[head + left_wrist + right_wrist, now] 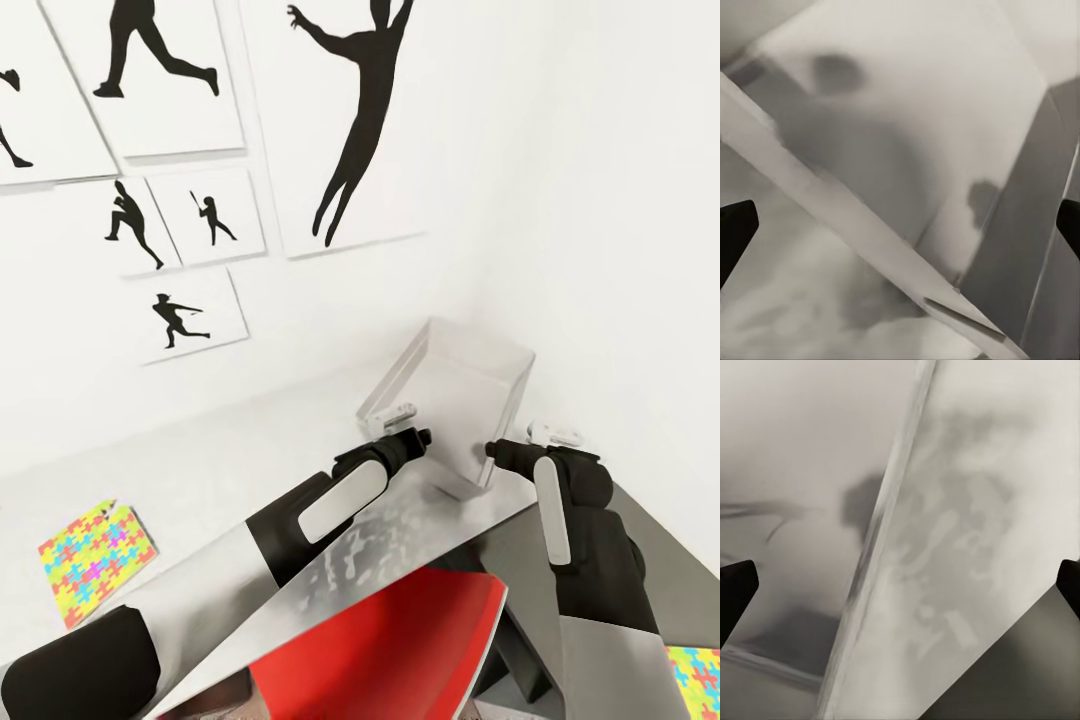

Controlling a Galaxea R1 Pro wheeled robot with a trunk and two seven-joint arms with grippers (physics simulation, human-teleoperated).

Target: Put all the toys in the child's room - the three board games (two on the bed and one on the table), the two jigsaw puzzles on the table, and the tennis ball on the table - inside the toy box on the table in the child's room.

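Nearest the camera, a red-and-white board game (400, 640) sits below the arms; one jigsaw puzzle (95, 560) lies left on the table (200, 450). Both grippers, left (415, 432) and right (500, 452), spread wide, flank the empty toy box (450, 385) in the corner, gripping nothing.

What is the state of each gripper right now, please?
Left gripper: open, holding nothing, at the toy box.
Right gripper: open, holding nothing, at the toy box.
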